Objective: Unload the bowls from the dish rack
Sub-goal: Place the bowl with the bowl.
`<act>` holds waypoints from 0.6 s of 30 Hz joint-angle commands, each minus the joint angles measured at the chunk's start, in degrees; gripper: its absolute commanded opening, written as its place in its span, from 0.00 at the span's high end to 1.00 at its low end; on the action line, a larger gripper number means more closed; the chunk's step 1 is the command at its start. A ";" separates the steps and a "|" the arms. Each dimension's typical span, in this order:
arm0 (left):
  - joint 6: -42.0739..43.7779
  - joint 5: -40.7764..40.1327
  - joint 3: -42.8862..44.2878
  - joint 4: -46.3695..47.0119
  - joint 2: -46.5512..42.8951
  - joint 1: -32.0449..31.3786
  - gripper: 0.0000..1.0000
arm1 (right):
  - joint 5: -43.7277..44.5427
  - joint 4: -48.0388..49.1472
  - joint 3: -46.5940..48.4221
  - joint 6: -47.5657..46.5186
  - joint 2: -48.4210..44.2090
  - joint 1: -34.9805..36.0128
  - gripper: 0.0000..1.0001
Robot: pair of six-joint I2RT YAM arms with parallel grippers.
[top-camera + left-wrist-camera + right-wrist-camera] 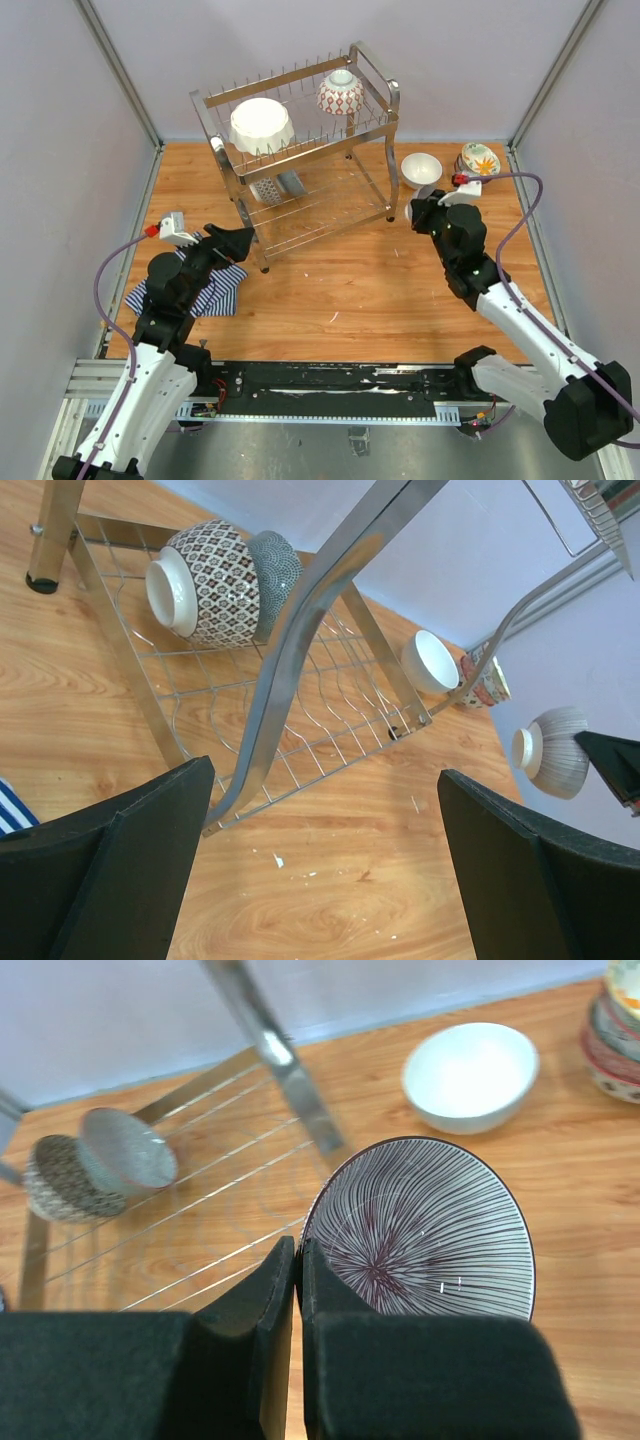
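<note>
The dish rack (372, 82) stands at the back middle. A large white bowl (262, 125) and a red lattice bowl (341, 93) sit on its upper tier. On the lower tier a dark patterned bowl (205, 583) and a grey-blue bowl (275, 575) lean together. My right gripper (300, 1260) is shut on the rim of a purple-striped bowl (430, 1230), held just right of the rack above the table. My left gripper (325, 860) is open over bare wood by the rack's front left leg (262, 266), with nothing between its fingers.
A plain white bowl (421, 169) and a stack of floral bowls (478, 160) rest on the table at the back right. A blue-white striped cloth (205, 292) lies under my left arm. Grey walls close in both sides.
</note>
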 commanded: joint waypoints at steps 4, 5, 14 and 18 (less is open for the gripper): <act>2.50 1.44 1.92 2.13 1.02 -0.36 0.00 | -4.70 -1.75 6.36 -3.22 7.26 -9.36 0.99; 2.49 1.47 1.78 2.19 1.01 -0.32 0.00 | -5.24 -2.33 8.02 -3.96 9.11 -9.87 0.99; 2.67 0.35 2.01 2.84 1.42 -0.32 0.00 | -8.95 -5.39 25.46 -7.79 25.65 -14.17 0.99; 3.53 -0.55 2.57 2.69 2.01 -0.36 0.00 | -12.06 -5.47 32.94 -8.61 32.96 -16.90 0.99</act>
